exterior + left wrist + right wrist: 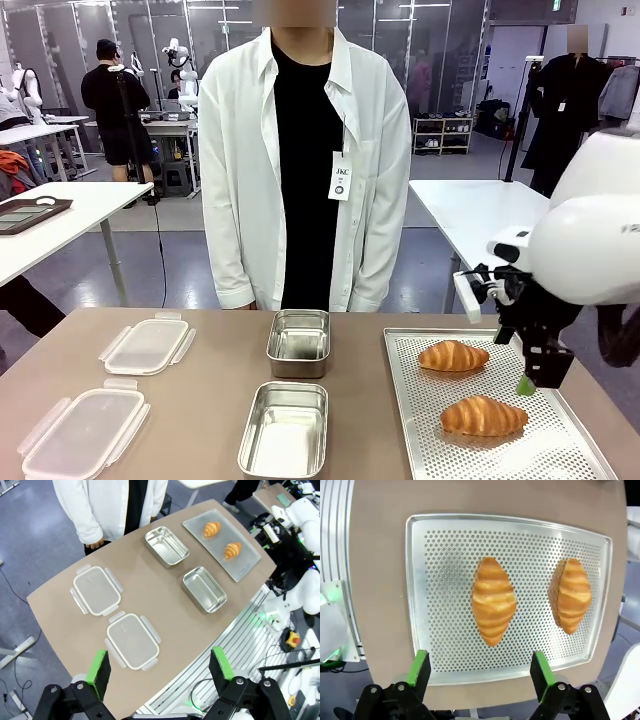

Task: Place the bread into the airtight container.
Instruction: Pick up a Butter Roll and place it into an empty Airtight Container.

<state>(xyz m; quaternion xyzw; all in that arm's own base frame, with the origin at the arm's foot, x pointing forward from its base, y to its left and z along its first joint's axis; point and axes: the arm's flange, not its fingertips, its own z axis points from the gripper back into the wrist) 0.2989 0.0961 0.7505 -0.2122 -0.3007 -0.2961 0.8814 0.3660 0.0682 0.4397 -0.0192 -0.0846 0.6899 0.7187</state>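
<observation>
Right hand (527, 382) noted above right edge of perforated tray (445, 570), fingers wide apart, nothing gripped. Two croissants laid on tray, well apart from each other. Near croissant (493, 601) is lined up straight ahead btwn the green pads in wrist view, below the hand, not touched. Far croissant (571, 596) is set off to one side, also untouched. Left hand (159, 666) held high over bench (165, 605), likewise spread open w/ nothing gripped.

Two open-topped steel containers are set mid-bench, left of tray: far container (298, 368) toward the person, near container (287, 387) toward the robot, a small gap btwn them. Two clear clip lids are laid flat at bench left, far lid (147, 346) and near lid (83, 432). Bench top is brown and matt.

Person (305, 150) in white shirt over black top is stood at far side of bench. Bkgd: grey floor, white tables, glass partitions, other people farther off.
</observation>
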